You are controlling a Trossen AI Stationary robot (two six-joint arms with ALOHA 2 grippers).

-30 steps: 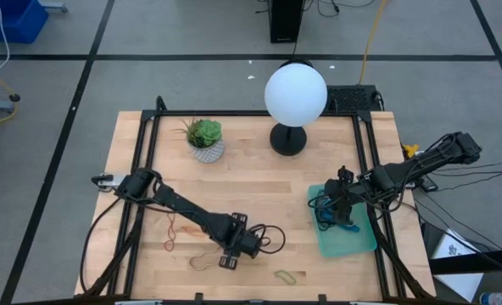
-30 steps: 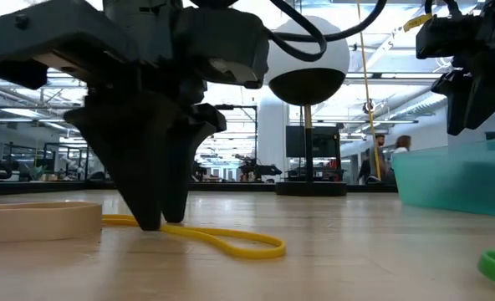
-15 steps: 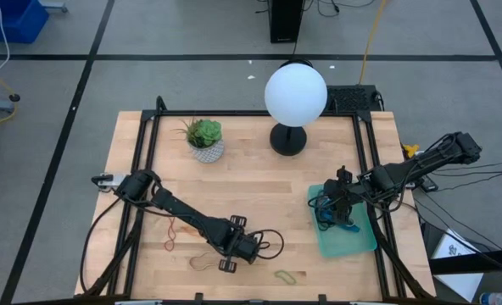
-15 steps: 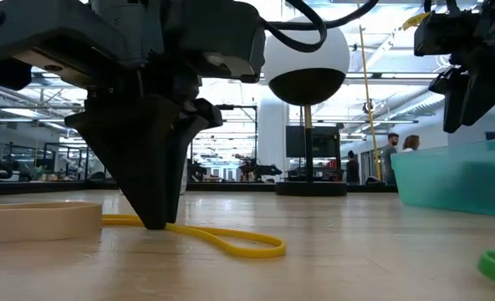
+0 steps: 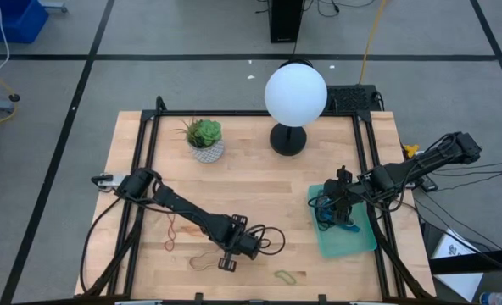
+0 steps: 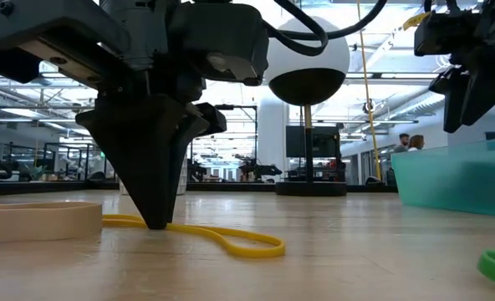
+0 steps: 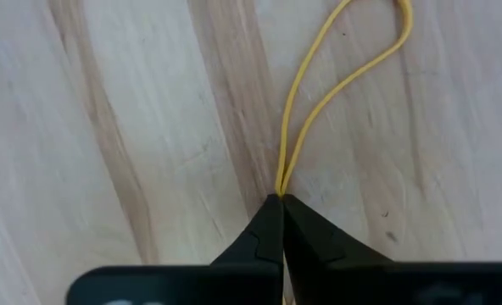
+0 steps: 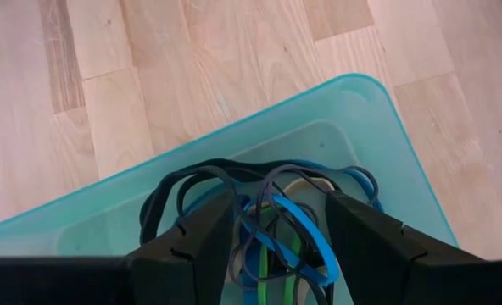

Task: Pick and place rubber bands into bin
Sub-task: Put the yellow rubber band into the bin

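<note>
Left hand (image 7: 281,202): fingers pressed together at the desk surface, pinching the yellow band (image 7: 319,93) partway along its length; in the high view it sits low on the desk, near the front edge.
Grip: the loop is caught partway along; both strands run out on both sides of the pinch point and lie flat on the wood.
Yellow band: in the low view it trails along the desk (image 6: 331,251) from the fingertips, the far loop resting free.
Risk, slip: the band could, I judge, pull out of the pinch when lifted.
Risk, stretch: if a free end drags on the wood, the band may stretch and snap loose.
Risk, carry: a limp loop swinging below the hand could catch on the bin rim on the way over.
Right hand (image 8: 272,229): hangs over the bin (image 8: 387,127), fingers well apart, nothing between them.
Bin: at the desk's right side, holding a tangle of black, blue and green bands (image 8: 268,212).
Risk, crowding: the right hand sits directly above the drop spot, so the two arms could meet there.
Other bands: a green band (image 5: 284,276) near the front edge and red ones (image 5: 171,227) at the left remain on the desk.
</note>
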